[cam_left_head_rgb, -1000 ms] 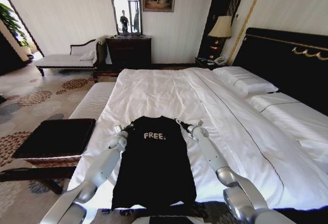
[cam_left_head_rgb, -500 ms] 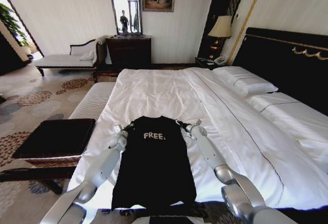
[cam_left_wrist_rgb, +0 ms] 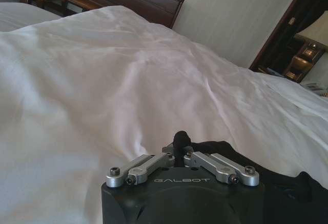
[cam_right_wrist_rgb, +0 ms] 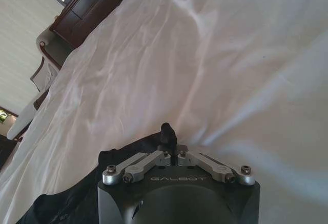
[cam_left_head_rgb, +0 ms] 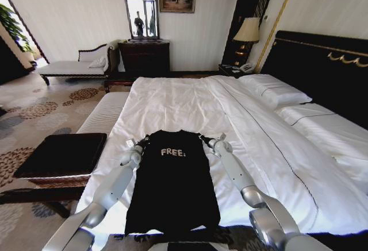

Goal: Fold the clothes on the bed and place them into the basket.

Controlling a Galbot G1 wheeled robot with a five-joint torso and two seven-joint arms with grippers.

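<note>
1. Pinches the left shoulder edge of the black T-shirt (cam_left_head_rgb: 172, 188) with the left gripper (cam_left_head_rgb: 138, 143). In the left wrist view, fingertips drawn together with dark cloth at the tips, left gripper (cam_left_wrist_rgb: 179, 141) low over the white duvet (cam_left_wrist_rgb: 102, 90).
2. Mirrors that on the other side: right gripper (cam_left_head_rgb: 204, 139) at the right shoulder, tips likewise closed on a fold of black fabric in the right wrist view (cam_right_wrist_rgb: 168, 131).
3. Compared with a second ago, almost nothing different — only a slight settling of both arms and the right gripper now shut, with the collar line, sleeves and hem lying as before. Judged from that: grasp secured, lift or fold-over not yet begun.
4. For the task, means the first fold is at hand. Still spread at full body width, so probably a top-to-hem fold next.
5. Outward from there: T-shirt flat and chest-up on the near end of the bed (cam_left_head_rgb: 172, 99), hem toward the robot, collar toward the far side, pillows (cam_left_head_rgb: 275, 90) well apart to the right.
6. Basket (cam_left_head_rgb: 60, 154) on the floor just beside the bed on the robot's left, flat black top bare, nothing in it yet.
7. Readable writing: white "FREE!" (cam_left_head_rgb: 173, 152) across the chest, right way up in the head view, and "GALBOT" (cam_left_wrist_rgb: 182, 181) printed on the gripper housing in both wrist views.
</note>
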